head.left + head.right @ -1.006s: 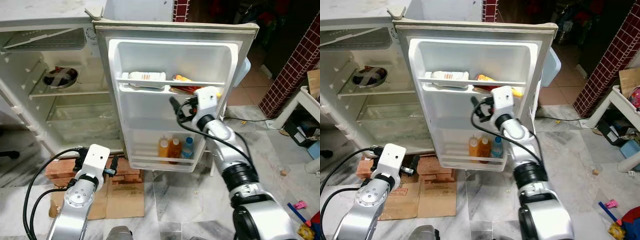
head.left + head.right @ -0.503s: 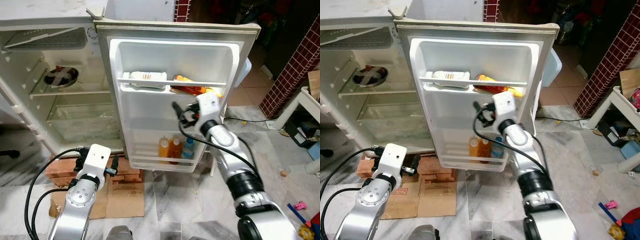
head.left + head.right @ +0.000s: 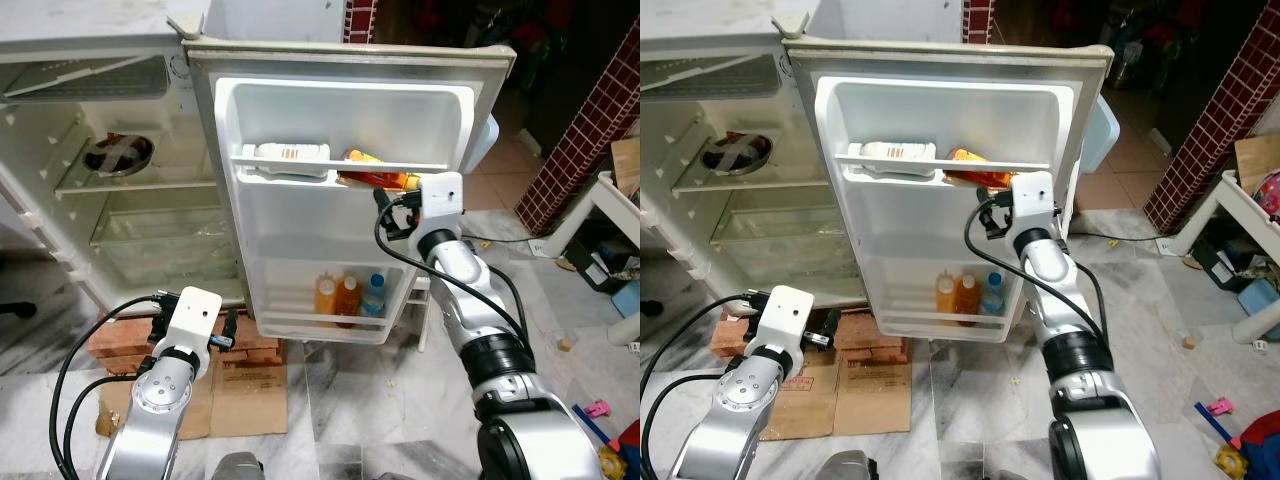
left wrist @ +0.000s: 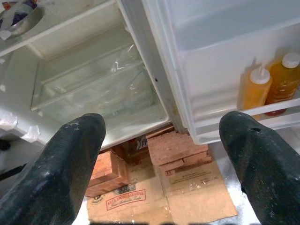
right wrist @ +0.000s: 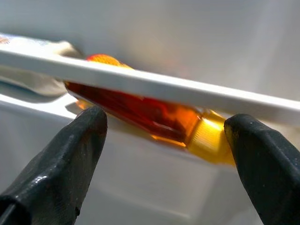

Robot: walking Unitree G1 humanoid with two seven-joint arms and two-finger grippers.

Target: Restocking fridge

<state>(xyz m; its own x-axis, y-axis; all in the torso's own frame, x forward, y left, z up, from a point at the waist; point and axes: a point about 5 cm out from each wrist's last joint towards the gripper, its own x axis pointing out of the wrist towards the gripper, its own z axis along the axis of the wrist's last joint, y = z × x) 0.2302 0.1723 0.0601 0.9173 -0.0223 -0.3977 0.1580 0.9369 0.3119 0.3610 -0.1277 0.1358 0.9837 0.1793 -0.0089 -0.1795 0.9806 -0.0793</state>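
Observation:
The fridge door point(image 3: 340, 100) stands open. On its upper shelf lie a white packet point(image 3: 290, 155) and an amber bottle point(image 5: 154, 112) with a yellow cap, on its side behind the rail. My right gripper point(image 3: 386, 212) is raised just in front of that bottle, open, with nothing between its fingers. The lower door shelf holds two orange bottles point(image 3: 337, 295) and a blue-capped water bottle point(image 3: 374, 297). My left gripper point(image 4: 161, 126) hangs low by the bricks, open and empty.
Inside the fridge a metal bowl point(image 3: 118, 152) sits on a shelf above a clear drawer point(image 4: 98, 89). Bricks point(image 3: 120, 340) and flat cardboard point(image 3: 250, 395) lie under the fridge. A white table point(image 3: 610, 200) and small toys point(image 3: 600, 410) stand to the right.
My right gripper has shifted to the right and slightly up, from the middle of the door toward the amber bottle's cap end. The left arm has stayed still.

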